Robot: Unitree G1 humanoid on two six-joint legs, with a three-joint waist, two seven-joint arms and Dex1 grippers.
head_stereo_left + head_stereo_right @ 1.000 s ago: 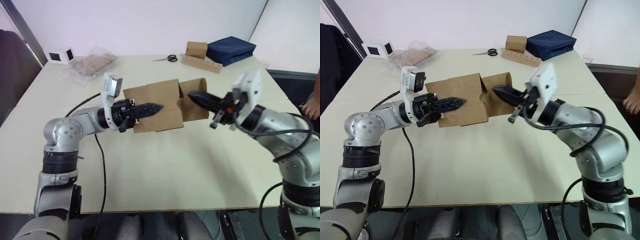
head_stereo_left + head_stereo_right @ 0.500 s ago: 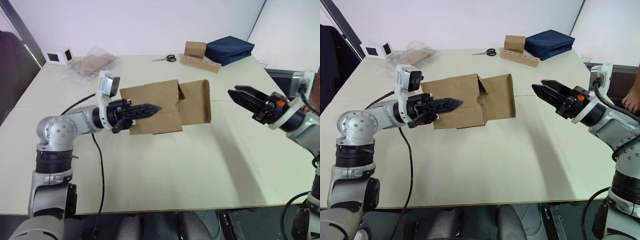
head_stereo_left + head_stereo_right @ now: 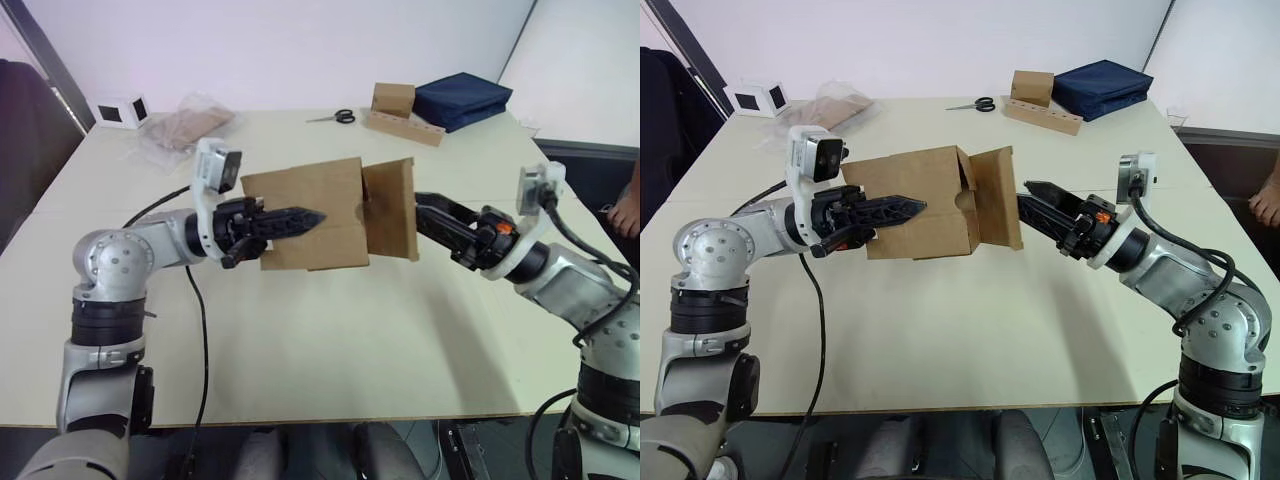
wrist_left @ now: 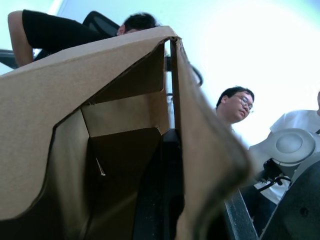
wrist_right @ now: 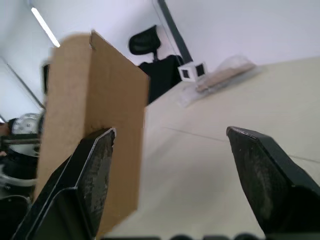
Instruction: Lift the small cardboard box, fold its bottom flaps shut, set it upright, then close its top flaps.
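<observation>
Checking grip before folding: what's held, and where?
The left gripper holds the small brown cardboard box by its side wall. The open right gripper holds nothing.

The small cardboard box [image 3: 318, 213] hangs above the table [image 3: 330, 340], between left [image 3: 300, 216] and right fingers [image 3: 432, 208].

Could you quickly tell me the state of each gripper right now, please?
Left gripper: shut on the box, held off the table.
Right gripper: open, one finger against a flap.
</observation>
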